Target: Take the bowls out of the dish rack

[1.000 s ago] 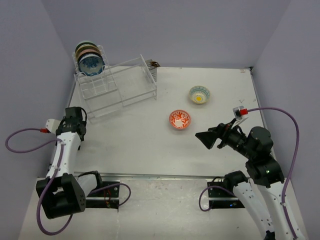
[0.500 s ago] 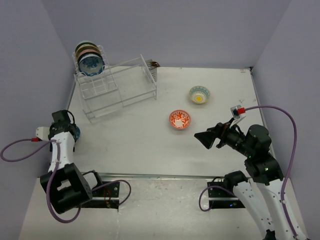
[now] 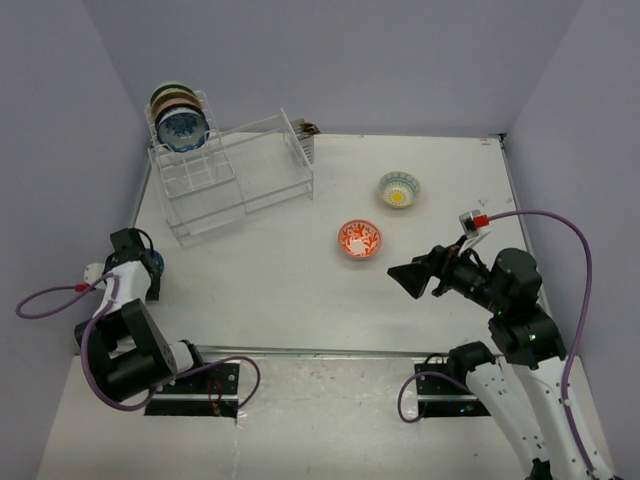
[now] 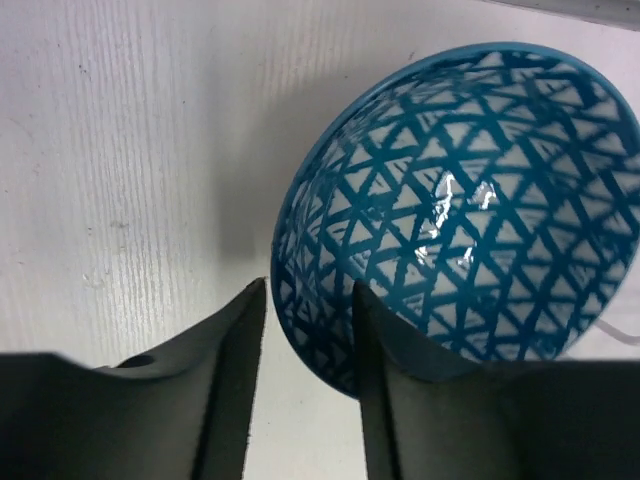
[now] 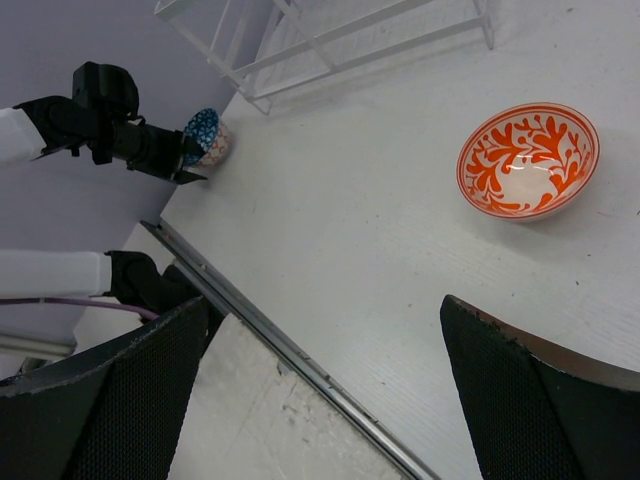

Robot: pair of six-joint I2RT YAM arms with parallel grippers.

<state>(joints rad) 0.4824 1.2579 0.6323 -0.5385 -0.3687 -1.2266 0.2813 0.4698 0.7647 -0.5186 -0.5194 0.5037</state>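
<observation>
The clear dish rack [image 3: 235, 178] stands at the back left, with a few bowls [image 3: 180, 118] upright in its tall tier. A blue triangle-patterned bowl [image 4: 460, 200] sits at the table's left edge [image 3: 154, 265]. My left gripper [image 4: 308, 292] straddles its rim. One finger is inside the bowl and one is outside. A thin strip of table shows beside the outer finger, so I cannot tell whether the rim is pinched. My right gripper [image 5: 322, 305] hangs wide open over the near right of the table [image 3: 408, 278], holding nothing.
An orange-red bowl [image 3: 359, 239] and a bowl with a yellow flower [image 3: 399, 188] rest on the table right of the rack. The side wall runs close along the left of the blue bowl. A metal rail [image 5: 290, 350] marks the table's near edge.
My left arm has lowered at the table's left edge. Its jaws have narrowed around the blue bowl's rim. The right arm has barely moved.
</observation>
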